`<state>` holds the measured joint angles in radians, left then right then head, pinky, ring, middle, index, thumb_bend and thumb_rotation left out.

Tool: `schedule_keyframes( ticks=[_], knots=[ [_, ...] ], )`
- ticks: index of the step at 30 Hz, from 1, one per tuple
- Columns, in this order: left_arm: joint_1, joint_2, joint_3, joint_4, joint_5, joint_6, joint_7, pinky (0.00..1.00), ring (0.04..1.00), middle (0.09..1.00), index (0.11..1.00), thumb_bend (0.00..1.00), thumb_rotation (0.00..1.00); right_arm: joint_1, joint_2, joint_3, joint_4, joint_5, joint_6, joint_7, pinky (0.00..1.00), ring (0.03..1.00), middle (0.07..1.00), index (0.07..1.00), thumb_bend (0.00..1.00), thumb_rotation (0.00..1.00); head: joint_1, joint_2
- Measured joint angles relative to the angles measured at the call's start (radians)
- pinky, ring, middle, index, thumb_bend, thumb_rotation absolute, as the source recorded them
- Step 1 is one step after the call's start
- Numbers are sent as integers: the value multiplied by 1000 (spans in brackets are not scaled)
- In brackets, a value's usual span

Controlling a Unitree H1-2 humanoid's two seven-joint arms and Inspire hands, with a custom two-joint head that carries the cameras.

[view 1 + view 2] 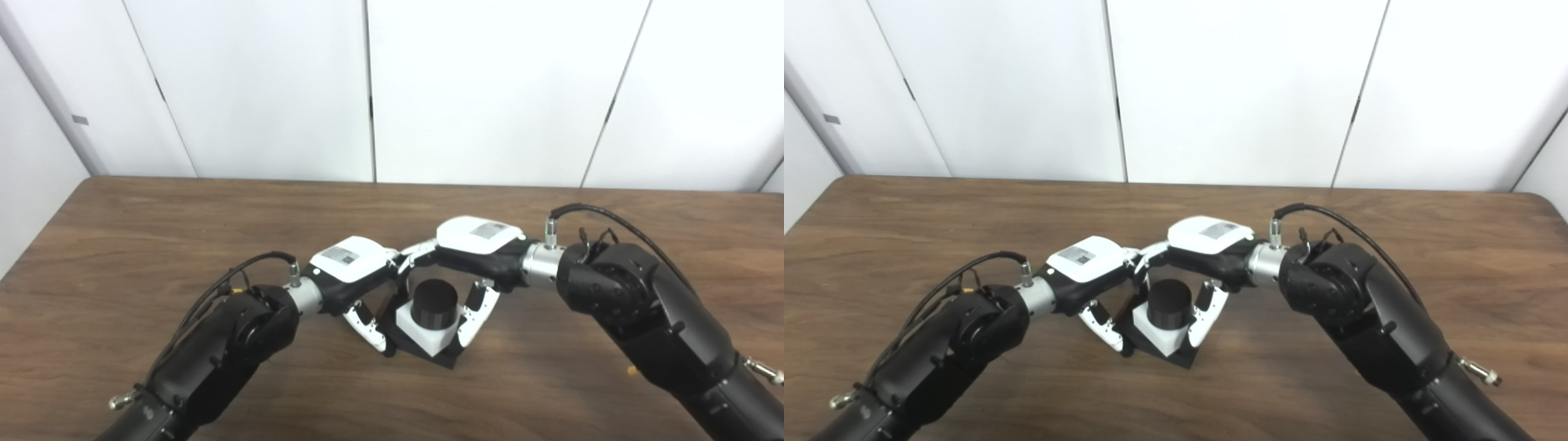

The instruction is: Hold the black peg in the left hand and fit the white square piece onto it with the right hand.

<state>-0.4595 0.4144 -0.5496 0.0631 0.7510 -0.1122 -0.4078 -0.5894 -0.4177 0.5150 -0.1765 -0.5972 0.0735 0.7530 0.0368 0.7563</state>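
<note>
The black peg (434, 300) stands upright on its flat black base (446, 359) on the table, in the middle. The white square piece (424, 334) sits around the peg, low on it, resting on the base. My left hand (352, 269) comes in from the left and its fingers (371, 327) close on the left side of the peg's base. My right hand (479, 246) comes in from the right and its near finger is just beside the right side of the white piece. The far fingers of both hands are in sight beyond the peg.
The brown wooden table (184, 233) runs to white wall panels (478, 92) at the back. The two forearms (643, 306) angle in from the bottom corners and meet over the peg.
</note>
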Motion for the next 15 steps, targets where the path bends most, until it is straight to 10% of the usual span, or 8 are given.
schedule_keyframes(
  ticks=[15],
  knots=[
    [0,-3,1,-1,0,0,0,744,923,907,489,524,73,15,-12,-8,-1,-8,49,42,747,869,904,945,879,170,2,0]
  ],
)
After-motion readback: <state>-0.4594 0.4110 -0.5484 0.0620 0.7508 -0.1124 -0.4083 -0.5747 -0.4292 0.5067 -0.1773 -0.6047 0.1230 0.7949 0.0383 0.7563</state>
